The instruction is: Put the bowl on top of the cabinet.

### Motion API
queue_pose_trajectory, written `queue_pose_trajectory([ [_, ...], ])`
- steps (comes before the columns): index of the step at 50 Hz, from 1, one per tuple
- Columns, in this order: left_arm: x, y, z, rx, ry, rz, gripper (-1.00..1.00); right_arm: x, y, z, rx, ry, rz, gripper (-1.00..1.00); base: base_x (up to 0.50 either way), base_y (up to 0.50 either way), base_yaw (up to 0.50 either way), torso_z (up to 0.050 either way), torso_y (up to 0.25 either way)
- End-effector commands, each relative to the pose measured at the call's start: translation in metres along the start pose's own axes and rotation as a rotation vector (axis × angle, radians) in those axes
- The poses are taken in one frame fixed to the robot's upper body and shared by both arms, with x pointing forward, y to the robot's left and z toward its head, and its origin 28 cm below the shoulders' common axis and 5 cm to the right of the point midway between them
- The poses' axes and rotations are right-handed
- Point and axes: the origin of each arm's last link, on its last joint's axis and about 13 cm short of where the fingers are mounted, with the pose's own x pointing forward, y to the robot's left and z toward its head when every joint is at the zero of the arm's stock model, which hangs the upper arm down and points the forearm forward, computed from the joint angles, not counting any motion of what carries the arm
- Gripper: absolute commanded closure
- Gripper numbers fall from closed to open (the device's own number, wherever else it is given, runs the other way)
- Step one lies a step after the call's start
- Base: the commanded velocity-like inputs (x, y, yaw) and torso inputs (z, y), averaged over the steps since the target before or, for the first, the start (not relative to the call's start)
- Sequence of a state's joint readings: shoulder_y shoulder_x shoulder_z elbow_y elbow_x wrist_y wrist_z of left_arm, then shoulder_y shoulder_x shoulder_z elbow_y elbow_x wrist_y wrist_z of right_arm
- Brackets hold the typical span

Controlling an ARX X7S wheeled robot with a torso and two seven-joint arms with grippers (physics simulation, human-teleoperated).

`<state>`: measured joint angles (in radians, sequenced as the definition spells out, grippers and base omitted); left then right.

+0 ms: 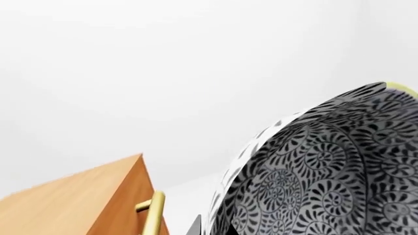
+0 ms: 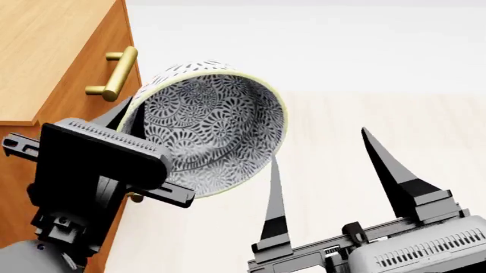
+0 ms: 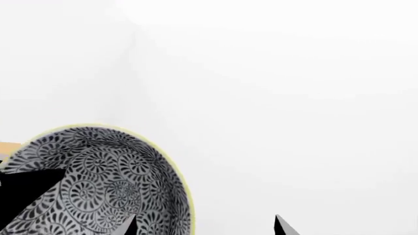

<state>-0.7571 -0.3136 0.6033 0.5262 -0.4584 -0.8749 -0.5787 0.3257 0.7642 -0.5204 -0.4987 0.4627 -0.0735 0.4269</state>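
The bowl [image 2: 209, 128], patterned in dark grey-blue with a pale rim, hangs tilted on its side, its mouth turned toward my head camera. My left gripper [image 2: 131, 122] is shut on the bowl's rim, one finger outside the wall and one inside. The left wrist view shows the bowl [image 1: 326, 171] filling one side, with my left gripper [image 1: 214, 229] at its wall. The orange-brown cabinet [image 2: 45, 51] stands just left of the bowl; its light top lies higher in the view. My right gripper [image 2: 330, 170] is open, one fingertip [image 2: 275, 170] close to the bowl's lower rim. In the right wrist view, the bowl [image 3: 98, 181] lies beside my right gripper [image 3: 205, 227].
A brass bar handle [image 2: 114, 74] sticks out from the cabinet front next to the bowl, also visible as a handle [image 1: 153, 213] in the left wrist view. A pale wood surface [image 2: 379, 125] stretches to the right, with a white wall [image 2: 304, 40] behind it.
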Motion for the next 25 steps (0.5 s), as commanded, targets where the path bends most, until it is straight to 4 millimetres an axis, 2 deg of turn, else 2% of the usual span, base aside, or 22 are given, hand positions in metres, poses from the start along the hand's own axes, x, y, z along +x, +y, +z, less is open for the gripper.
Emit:
queue_pose_trajectory([
  [1, 0.03, 0.0, 0.011, 0.057, 0.006, 0.014, 1.0, -0.013, -0.011, -0.005, 0.037, -0.009, -0.039, -1.0, 0.0, 0.0, 0.0, 0.0, 0.0],
  [14, 0.049, 0.002, 0.031, 0.093, 0.028, 0.014, 1.0, -0.016, -0.015, -0.016, 0.043, 0.014, -0.053, -1.0, 0.0, 0.0, 0.0, 0.001, 0.001],
  [25, 0.062, 0.011, 0.061, 0.114, 0.04, 0.055, 1.0, -0.015, -0.014, -0.022, 0.049, 0.025, -0.053, -1.0, 0.0, 0.0, 0.0, 0.0, 0.0],
])
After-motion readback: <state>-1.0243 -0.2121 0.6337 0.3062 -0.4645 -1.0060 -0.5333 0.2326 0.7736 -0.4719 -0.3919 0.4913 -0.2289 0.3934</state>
